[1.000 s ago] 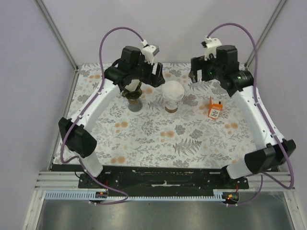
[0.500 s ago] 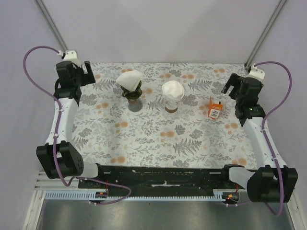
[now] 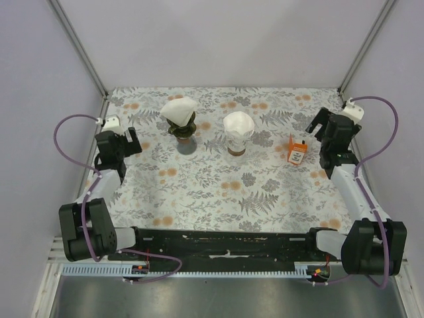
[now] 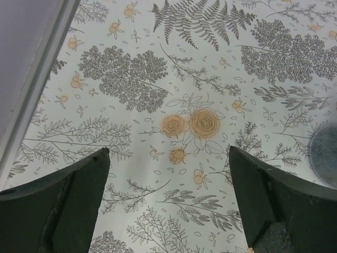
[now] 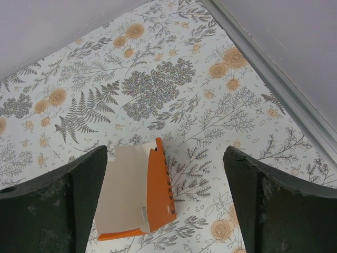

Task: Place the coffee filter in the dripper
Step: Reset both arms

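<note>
The floral table (image 3: pixel 218 192) stands inside grey walls. The left gripper (image 4: pixel 168 158) hangs wide open and empty near the left edge. The right gripper (image 5: pixel 166 158), equally spread and empty, hangs by the right edge above an orange box (image 5: pixel 158 195). Toward the far edge the coffee filter (image 3: pixel 179 108) sits in the dripper (image 3: pixel 183 130), looking lopsided. A passing arm could knock it out.
</note>
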Tool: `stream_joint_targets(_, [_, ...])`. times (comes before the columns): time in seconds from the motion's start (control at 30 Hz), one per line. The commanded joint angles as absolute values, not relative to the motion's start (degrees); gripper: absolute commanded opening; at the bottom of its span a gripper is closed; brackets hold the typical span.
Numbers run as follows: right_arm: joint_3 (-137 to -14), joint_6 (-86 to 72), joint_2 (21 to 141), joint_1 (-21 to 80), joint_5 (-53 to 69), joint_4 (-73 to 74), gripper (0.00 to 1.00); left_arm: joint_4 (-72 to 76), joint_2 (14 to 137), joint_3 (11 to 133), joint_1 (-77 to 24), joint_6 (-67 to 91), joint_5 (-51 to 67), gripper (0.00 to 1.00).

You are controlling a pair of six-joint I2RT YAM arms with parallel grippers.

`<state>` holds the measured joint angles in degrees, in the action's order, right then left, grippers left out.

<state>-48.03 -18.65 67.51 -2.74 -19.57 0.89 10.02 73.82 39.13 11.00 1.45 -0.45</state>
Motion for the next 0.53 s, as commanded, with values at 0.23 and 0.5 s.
stream_joint_targets(0.23, [-43.8, -18.5, 65.4, -2.7, -21.2, -6.9, 0.98, 24.3, 74.5, 34.4, 11.0, 5.4, 2.2, 1.0])
stream_joint_targets(0.5, [-40.3, -18.6, 63.9, -2.7, -21.2, -12.1, 0.98, 24.2, 75.7, 34.4, 11.0, 5.7, 3.1, 1.0])
